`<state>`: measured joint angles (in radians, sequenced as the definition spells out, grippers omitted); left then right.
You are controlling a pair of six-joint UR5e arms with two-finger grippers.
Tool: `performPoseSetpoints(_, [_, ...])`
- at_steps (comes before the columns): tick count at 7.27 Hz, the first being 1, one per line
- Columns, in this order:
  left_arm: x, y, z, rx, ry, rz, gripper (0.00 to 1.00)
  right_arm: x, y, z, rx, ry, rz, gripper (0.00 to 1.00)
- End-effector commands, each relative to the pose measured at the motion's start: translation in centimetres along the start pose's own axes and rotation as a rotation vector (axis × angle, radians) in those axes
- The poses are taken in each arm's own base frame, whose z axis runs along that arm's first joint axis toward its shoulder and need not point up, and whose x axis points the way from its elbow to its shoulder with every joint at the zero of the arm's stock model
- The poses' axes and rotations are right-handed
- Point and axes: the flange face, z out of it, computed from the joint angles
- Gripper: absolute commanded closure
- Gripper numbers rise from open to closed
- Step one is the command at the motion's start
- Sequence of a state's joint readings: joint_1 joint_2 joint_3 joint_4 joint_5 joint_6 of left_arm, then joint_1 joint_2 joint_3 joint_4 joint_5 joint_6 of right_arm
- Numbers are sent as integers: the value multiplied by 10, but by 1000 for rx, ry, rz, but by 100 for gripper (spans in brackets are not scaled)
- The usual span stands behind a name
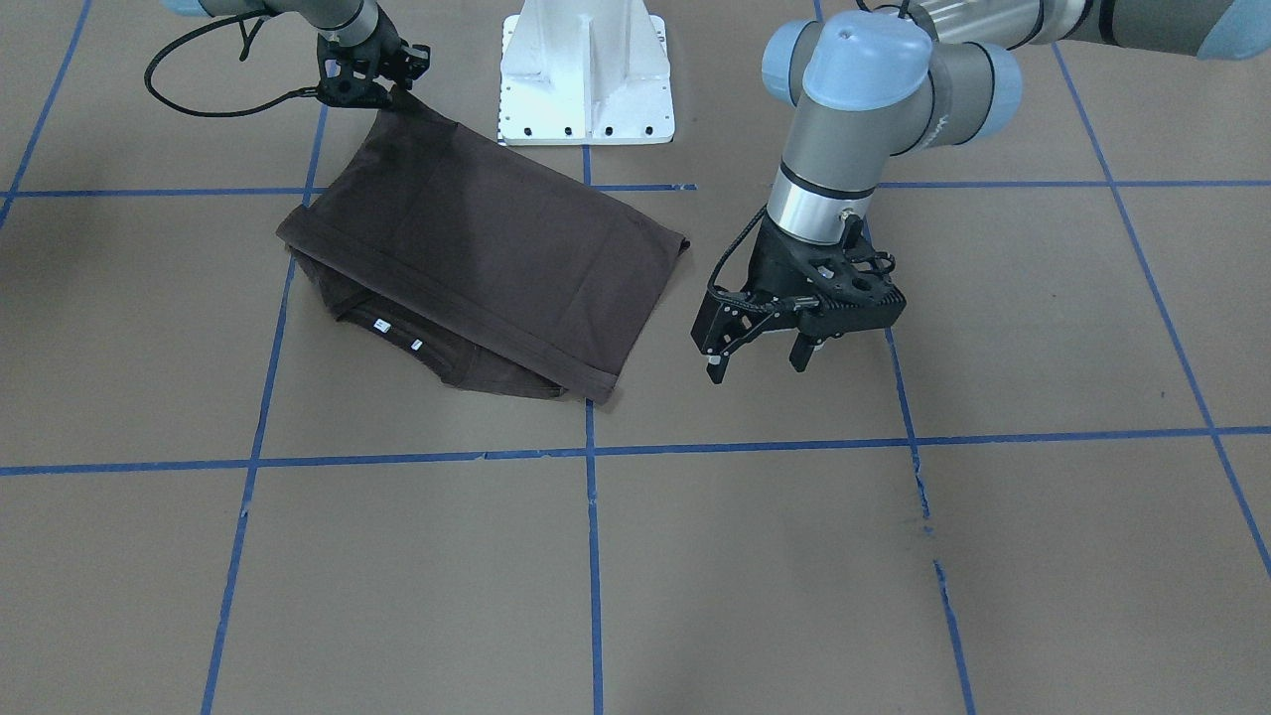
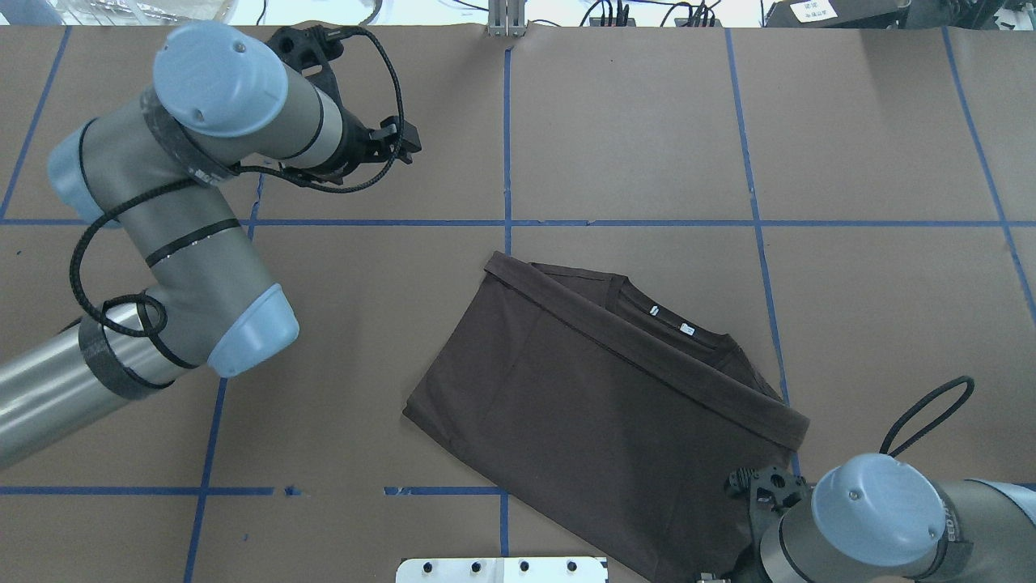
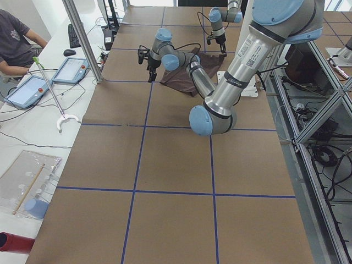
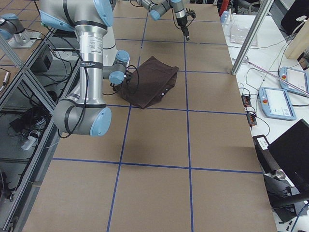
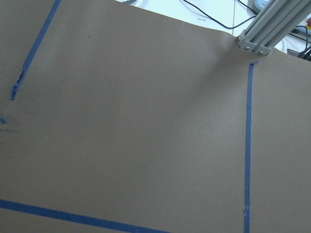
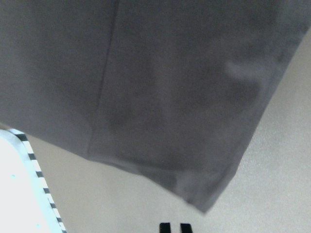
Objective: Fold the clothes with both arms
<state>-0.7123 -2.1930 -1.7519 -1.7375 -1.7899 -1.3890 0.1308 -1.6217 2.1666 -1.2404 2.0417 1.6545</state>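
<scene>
Where the brown table [image 1: 794, 556] met the foot of the white pedestal [image 1: 586, 70], the dark grey-brown T-shirt [image 1: 477, 248] lay flat as a folded rectangle. It sat a little to the robot's right of the middle and askew to the blue tape lines [image 1: 591, 516]. Its upper layer covered most of it. The ribbed collar [image 2: 639, 304] and two white neck tags [image 2: 670, 319] showed along the edge far from the robot.

The right gripper [image 1: 397, 91] hung at the shirt's near right corner, close to the pedestal. In the right wrist view its fingertips [image 6: 165, 227] stood almost together over bare table. The cloth's corner lay just beside them and not between them, so they held nothing that could be seen.

The left gripper [image 1: 758, 365] hovered above the table on the robot's left of the shirt, near its left edge but apart from it. Its jaws were spread wide and empty, pointing down. The left wrist view took in only bare table, tape and a metal post [image 5: 272, 22] at the far edge.
</scene>
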Motion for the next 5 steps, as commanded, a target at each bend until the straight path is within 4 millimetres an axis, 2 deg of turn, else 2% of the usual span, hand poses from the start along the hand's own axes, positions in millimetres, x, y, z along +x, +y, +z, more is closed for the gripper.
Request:
performPoseSetpoints(1, [-7, 89, 24, -110, -33, -136, 0, -19, -61, -64, 137, -125, 80, 0])
performPoseSetpoints(2, [-16, 137, 36, -165, -76, -205, 1, -28, -89, -97, 207, -185, 111, 0])
performPoseSetpoints(3, [-18, 185, 45, -200, -104, -245, 3, -19, -115, -130, 273, -221, 146, 0])
performPoseSetpoints(4, [-17, 219, 52, -212, -122, -273, 6, -17, -129, -149, 313, -244, 165, 0])
performPoseSetpoints(5, [-18, 245, 59, -237, -142, -264, 9, -21, -140, -161, 337, -263, 174, 0])
